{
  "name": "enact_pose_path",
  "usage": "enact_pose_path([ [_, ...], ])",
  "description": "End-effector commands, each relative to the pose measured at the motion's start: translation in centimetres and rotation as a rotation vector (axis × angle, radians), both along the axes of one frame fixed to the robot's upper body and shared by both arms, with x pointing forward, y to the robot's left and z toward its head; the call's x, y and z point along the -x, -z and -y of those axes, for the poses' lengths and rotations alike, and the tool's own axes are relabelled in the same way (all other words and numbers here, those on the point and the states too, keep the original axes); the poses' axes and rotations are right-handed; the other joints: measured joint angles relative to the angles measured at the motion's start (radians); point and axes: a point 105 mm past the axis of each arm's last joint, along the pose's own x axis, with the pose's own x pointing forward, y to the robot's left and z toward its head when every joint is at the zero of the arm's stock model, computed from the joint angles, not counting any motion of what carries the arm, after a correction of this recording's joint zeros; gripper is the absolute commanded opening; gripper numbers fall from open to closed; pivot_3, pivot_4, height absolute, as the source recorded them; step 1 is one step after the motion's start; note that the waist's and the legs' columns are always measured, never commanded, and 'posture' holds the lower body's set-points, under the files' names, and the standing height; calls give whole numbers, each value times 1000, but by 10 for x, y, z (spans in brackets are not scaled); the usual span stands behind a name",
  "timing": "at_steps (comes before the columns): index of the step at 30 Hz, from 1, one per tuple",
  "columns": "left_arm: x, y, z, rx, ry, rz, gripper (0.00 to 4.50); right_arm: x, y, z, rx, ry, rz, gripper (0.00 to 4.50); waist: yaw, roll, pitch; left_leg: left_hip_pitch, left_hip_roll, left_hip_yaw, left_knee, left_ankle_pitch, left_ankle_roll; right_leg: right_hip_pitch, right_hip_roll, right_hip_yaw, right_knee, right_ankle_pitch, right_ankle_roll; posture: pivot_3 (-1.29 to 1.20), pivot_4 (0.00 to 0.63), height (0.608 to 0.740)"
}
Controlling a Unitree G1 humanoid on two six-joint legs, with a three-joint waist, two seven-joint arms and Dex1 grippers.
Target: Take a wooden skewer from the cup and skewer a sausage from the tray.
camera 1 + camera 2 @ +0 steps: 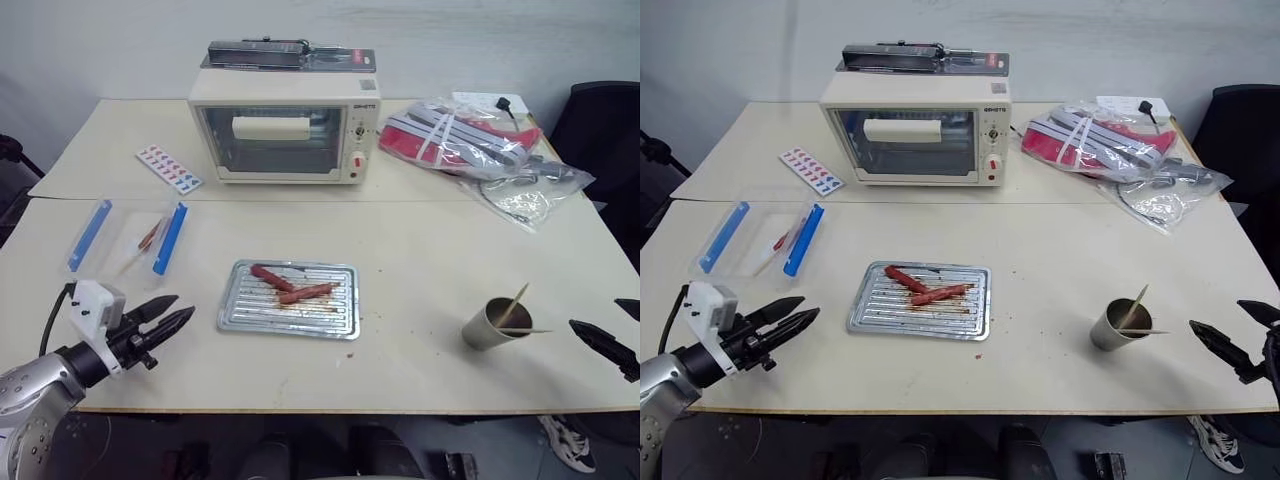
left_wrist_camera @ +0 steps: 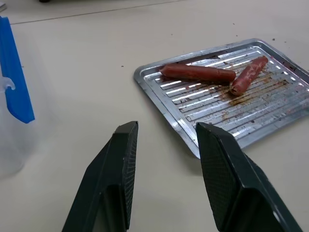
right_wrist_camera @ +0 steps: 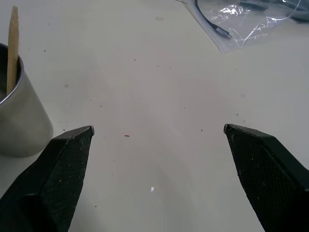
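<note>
**Work surface layout with both grippers idle at the near edge**

The surface (image 1: 420, 250) consists of two cream tabletops butted together; the seam runs across, just in front of the toaster oven (image 1: 285, 135). A pale wall stands behind the far edge. A dark chair (image 1: 600, 125) sits at the far right corner.

Far half of the surface:
- The cream toaster oven stands at centre, with a flat dark package (image 1: 290, 55) lying on its roof.
- A clear plastic bag holding red and grey items (image 1: 470, 145) lies to the right of the oven.
- A small printed card (image 1: 168, 167) lies to the left of the oven.

Near half of the surface:
- A clear box with blue clips (image 1: 128, 237) sits at the left.
- The tray (image 1: 240, 310) lies flat at centre. The sausage (image 1: 307, 293) rests on its ribbed bottom, one end touching the darker red sausage (image 1: 272, 278).
- The cup (image 1: 485, 328) stands upright at the right. The wooden skewer (image 1: 514, 303) leans in it, tip upward; a second stick (image 1: 528, 331) lies across the rim.

Grippers:
- The left gripper (image 1: 172, 314) hovers over the near left edge, pointing toward the tray. Its jaws stand moderately apart and hold nothing.
- The right gripper (image 1: 1238, 338) hovers just right of the cup, apart from it. Its jaws are spread wide and hold nothing.
</note>
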Motion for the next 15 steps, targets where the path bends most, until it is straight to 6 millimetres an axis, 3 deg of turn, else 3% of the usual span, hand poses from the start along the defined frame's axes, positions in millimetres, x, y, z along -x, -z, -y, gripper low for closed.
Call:
enact_pose_path([
  [1,-1,-6,3,-11,3,31,2001,1,-7,-5,7,-8,26,4500,0,0,0,0,0,0,0,0,0,0,0,0,0,0,0,0,150,740],
  [9,4,1,11,16,17,-7,2001,2,-7,-9,-4,3,3,4500,0,0,0,0,0,0,0,0,0,0,0,0,0,0,0,0,150,740],
  [15,4,2,20,21,80,-37,3083,19,0,-11,-36,31,-56,4500,3,0,0,0,0,0,0,0,0,0,0,0,-1,0,0,0,150,740],
])
